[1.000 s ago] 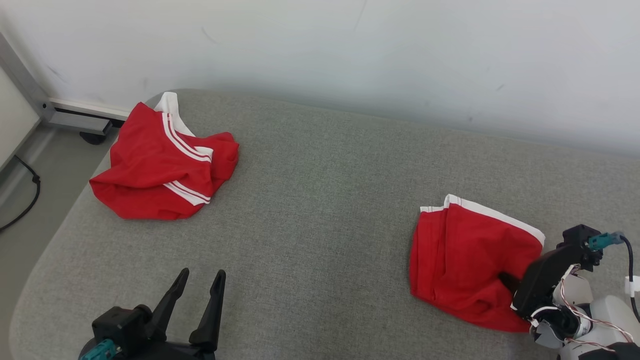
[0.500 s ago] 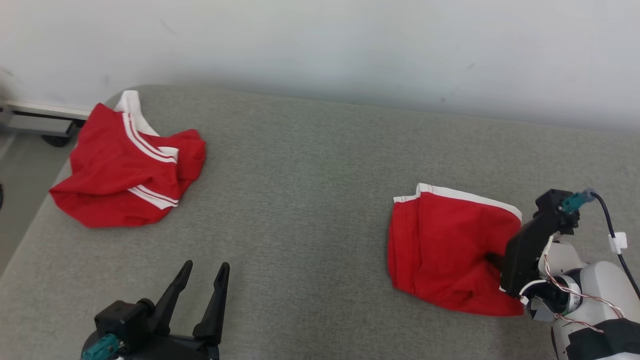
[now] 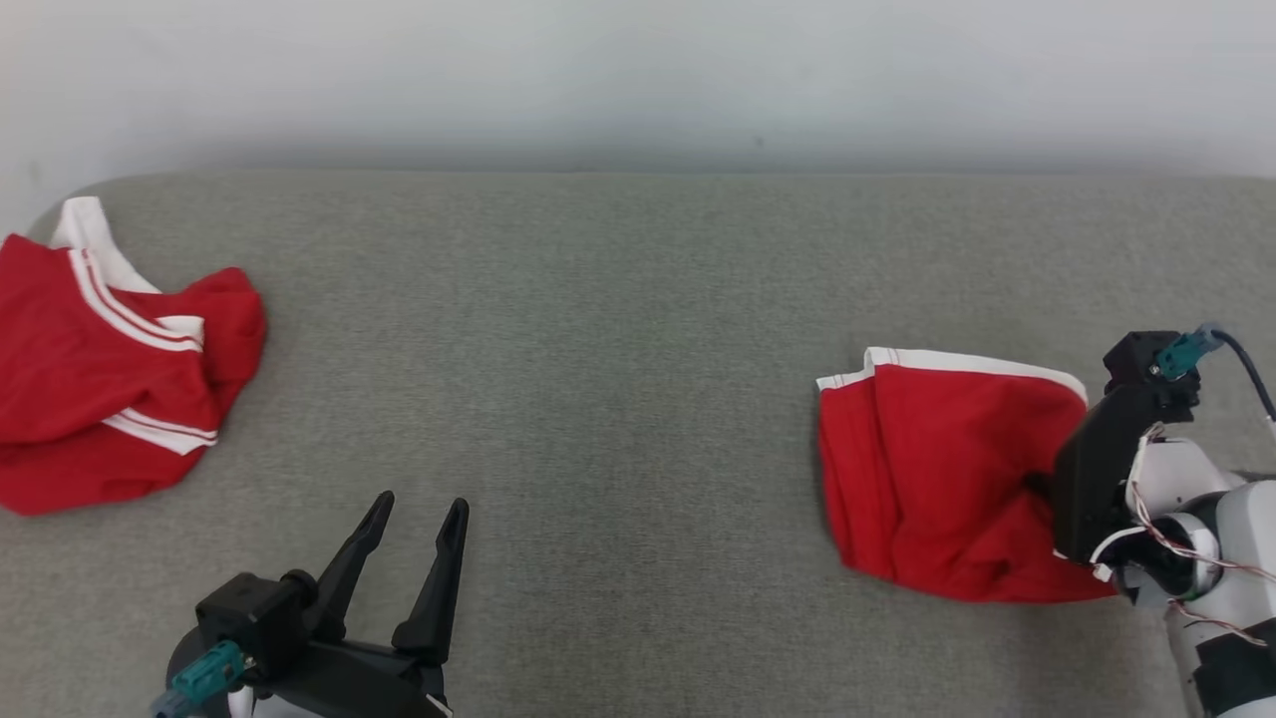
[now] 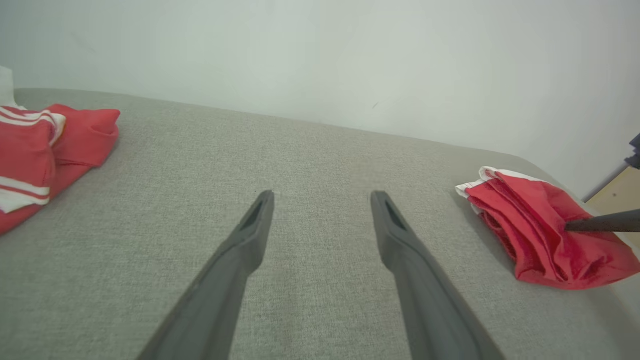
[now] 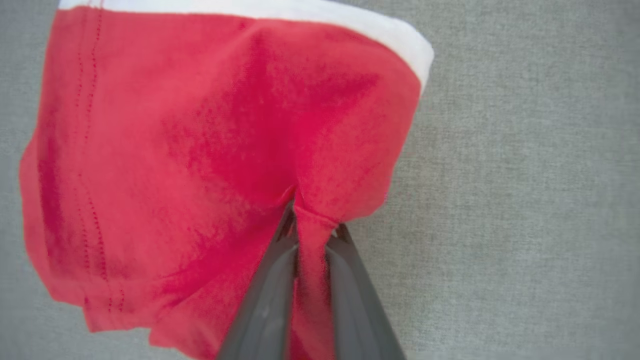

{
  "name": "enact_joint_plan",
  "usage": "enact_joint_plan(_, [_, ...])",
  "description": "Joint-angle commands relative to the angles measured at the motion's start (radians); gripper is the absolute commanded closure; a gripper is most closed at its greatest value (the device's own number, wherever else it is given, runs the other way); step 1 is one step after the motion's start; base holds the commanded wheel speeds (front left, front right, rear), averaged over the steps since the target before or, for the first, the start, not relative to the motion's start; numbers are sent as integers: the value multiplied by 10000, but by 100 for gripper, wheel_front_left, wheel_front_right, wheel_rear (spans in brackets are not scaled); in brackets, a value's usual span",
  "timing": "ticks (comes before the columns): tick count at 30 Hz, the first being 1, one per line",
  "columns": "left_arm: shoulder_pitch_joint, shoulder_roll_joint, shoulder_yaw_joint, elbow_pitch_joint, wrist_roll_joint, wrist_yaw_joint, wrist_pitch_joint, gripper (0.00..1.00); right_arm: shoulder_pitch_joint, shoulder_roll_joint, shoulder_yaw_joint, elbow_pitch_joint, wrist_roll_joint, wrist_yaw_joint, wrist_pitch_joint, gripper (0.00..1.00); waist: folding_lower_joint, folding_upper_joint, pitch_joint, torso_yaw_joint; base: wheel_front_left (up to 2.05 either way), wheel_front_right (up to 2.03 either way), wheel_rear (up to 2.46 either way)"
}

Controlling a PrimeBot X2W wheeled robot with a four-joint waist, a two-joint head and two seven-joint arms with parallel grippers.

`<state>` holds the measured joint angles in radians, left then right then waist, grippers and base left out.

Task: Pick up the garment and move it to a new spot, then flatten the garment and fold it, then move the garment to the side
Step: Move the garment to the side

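The folded red garment (image 3: 947, 469) lies at the right of the grey surface (image 3: 638, 299), its near edge pinched by the right gripper (image 5: 315, 225); the left gripper (image 3: 421, 501) is held spread and empty. The sideways drag is best kept low and slow, lest the fold be undone.

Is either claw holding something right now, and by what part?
The right claw is shut on the red garment, pinching a ridge of cloth near its edge, opposite the white band. The left claw is open, empty.
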<state>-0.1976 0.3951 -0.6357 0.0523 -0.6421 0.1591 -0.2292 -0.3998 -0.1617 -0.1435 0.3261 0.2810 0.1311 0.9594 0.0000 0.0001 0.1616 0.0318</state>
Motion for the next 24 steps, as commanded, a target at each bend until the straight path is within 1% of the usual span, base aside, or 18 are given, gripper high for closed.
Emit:
enact_joint_plan(1, [-179, 74, 3, -4, 65, 5, -8, 0, -172, -225, 100, -54, 25, -8, -6, 100, 0, -1, 352, -422, 0, 0, 0])
enact_joint_plan(6, [-270, 184, -59, -56, 157, -36, 84, 0, -487, -967, 647, 11, 135, -8, -242, 100, 0, -1, 630, -836, 0, 0, 0])
enact_joint_plan(13, [-468, 319, -123, -202, 281, -23, 240, 0, -1196, -1953, 1438, 513, 361, -8, -843, 100, 0, -1, 1136, -1338, 0, 0, 0])
enact_joint_plan(19, [-710, 465, -171, -360, 425, -18, 395, 0, -1935, -3003, 2938, 987, 654, -13, -2006, 100, 0, -1, 1562, -1826, 0, 0, 0])
enact_joint_plan(24, [-933, 521, -228, -449, 465, -41, 527, 0, -2626, -3547, 3693, 1670, 925, -14, -3154, 100, 0, -1, 1803, -2191, 0, 0, 0])
